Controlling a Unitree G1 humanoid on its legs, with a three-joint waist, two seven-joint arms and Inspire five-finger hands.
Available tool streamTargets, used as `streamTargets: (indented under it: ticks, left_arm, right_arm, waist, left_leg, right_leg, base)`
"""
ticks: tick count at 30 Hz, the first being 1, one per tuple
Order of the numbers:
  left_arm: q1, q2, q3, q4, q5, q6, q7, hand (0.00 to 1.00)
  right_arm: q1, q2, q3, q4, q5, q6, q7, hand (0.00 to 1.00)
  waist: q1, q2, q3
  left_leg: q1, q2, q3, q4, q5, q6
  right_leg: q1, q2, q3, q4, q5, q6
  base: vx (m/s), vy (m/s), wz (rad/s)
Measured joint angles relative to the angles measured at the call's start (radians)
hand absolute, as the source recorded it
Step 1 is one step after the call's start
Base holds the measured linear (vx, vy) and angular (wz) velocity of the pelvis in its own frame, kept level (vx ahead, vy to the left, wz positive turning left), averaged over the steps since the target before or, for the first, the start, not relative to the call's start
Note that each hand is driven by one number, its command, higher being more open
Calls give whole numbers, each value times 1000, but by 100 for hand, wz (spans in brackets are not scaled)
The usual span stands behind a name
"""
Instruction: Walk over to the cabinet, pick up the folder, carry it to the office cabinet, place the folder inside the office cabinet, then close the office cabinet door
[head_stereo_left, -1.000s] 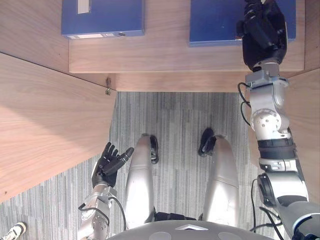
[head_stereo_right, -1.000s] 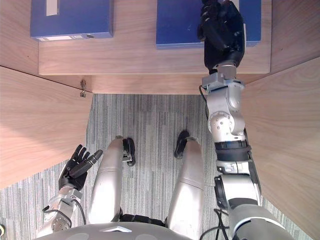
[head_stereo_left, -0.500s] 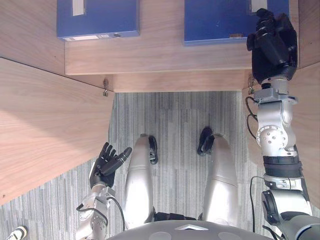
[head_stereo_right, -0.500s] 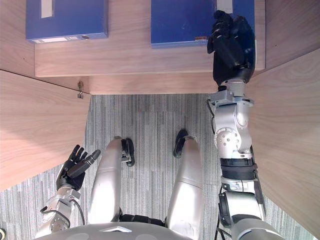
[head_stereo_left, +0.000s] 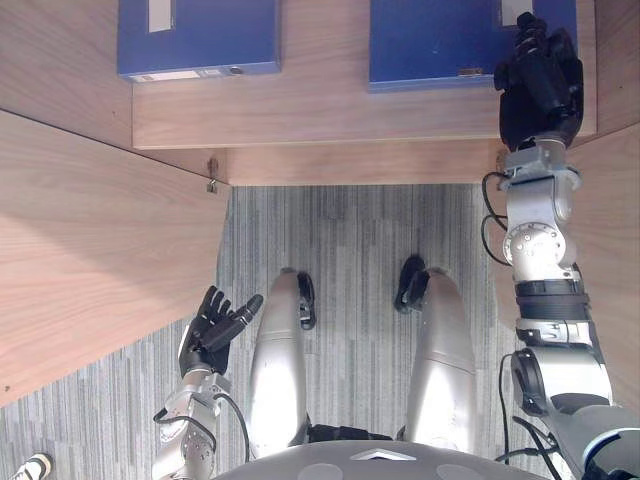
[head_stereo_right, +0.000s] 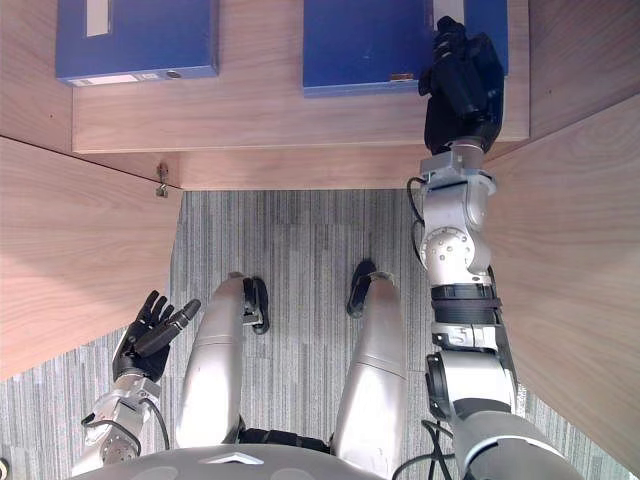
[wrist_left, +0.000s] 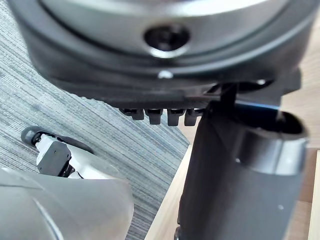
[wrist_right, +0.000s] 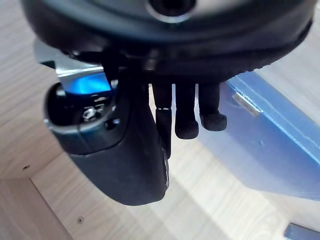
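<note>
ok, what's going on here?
The robot stands at the open cabinet, where two blue folders lie on the shelf. Its right hand is over the right folder at its right edge, fingers curled, gripping nothing. The left folder is untouched. The left hand hangs open, low by the left door.

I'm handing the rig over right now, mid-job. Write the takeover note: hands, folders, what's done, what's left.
Right hand: closed, holding nothing, over the right end of the right-hand blue folder; contact unclear.
Left hand: open, idle, low at the robot's left side.
Things: that folder and a second blue folder lie flat on the wooden cabinet shelf. The left wooden door and right wooden door stand open.
Done: no folder is being carried.
Left: probably closing the door, if this is the office cabinet; I cannot tell which cabinet it is.
</note>
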Motion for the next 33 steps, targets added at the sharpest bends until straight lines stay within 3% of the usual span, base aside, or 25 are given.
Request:
streamTargets:
  ticks: [23, 33]
  left_arm:
    - [0, -3, -2, 13, 1, 1, 11, 100]
    - [0, -3, -2, 12, 5, 3, 14, 100]
  right_arm:
    - [-10, 40, -11, 43, 0, 0, -13, 0]
    - [96, 92, -17, -4, 0, 0, -13, 0]
  waist:
    - [16, -2, -33]
    - [14, -3, -36]
  left_leg:
    - [0, -1, -1, 5, 0, 0]
    - [0, 0, 2, 5, 0, 0]
  right_leg:
    - [1, 0, 0, 0, 3, -4]
    - [0, 2, 1, -1, 3, -4]
  base:
    - [0, 0, 0]
    - [0, 0, 0]
